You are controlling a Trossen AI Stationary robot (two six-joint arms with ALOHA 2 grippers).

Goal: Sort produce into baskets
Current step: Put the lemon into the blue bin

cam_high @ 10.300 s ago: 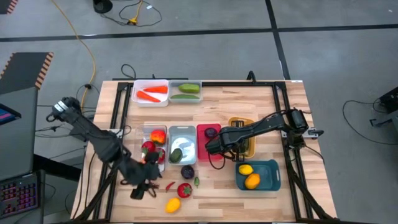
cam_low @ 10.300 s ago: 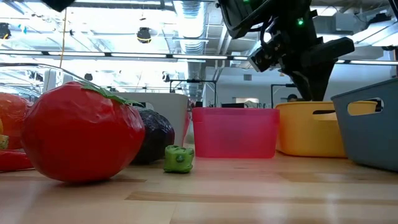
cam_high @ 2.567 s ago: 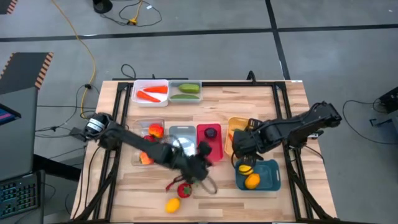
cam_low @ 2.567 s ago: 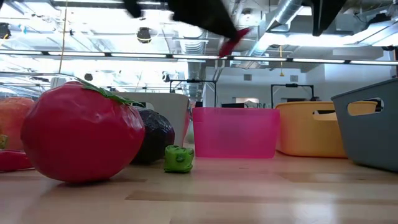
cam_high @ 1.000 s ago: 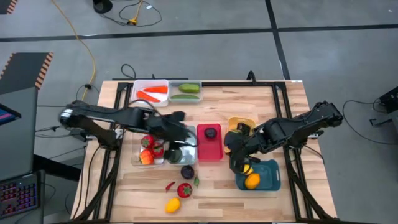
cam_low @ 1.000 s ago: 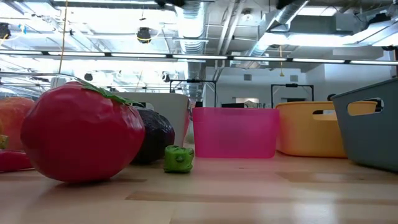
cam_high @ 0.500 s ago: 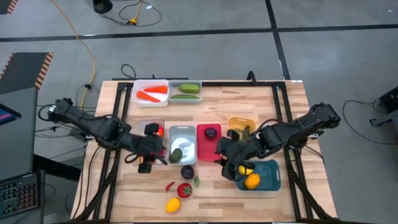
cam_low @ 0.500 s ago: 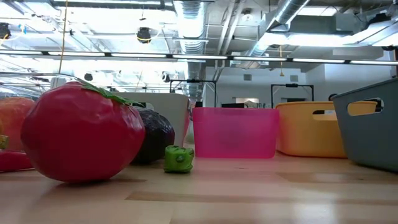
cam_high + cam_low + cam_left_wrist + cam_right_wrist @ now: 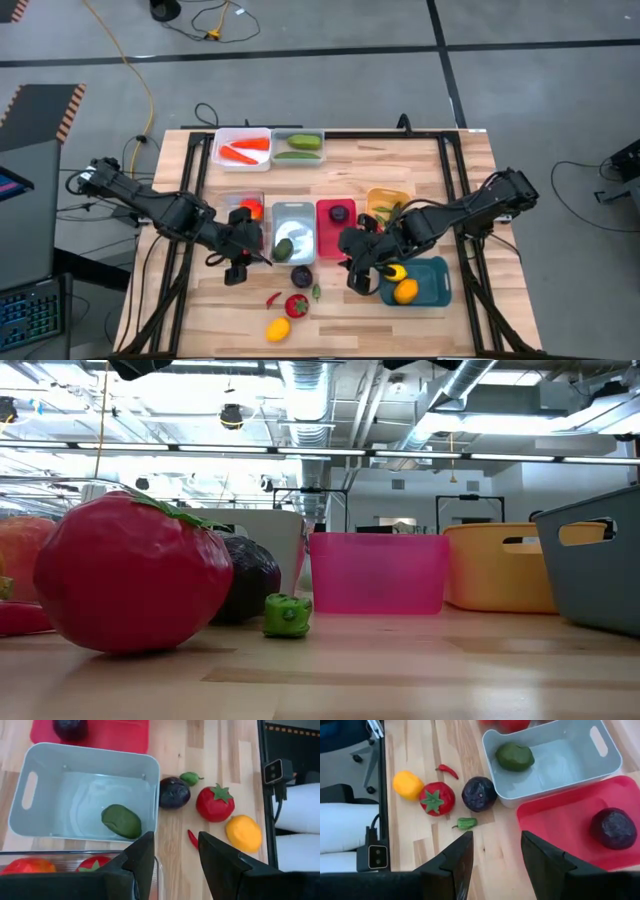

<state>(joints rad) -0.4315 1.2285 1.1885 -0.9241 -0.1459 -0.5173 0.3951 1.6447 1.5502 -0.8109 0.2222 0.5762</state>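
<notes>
Loose on the planked wooden table point(image 9: 420, 160) at lower centre are found a glossy red tomato point(image 9: 297, 305), a round purple plum point(image 9: 301, 276) and a yellow lemon point(image 9: 278, 328), while the left gripper point(image 9: 238, 272) and right gripper point(image 9: 357, 283) are held part-open and empty.

Bright, even overhead light; ceiling lamps point(image 9: 300, 380) glare in the low view, and shadows on the table point(image 9: 420, 180) are soft.
</notes>
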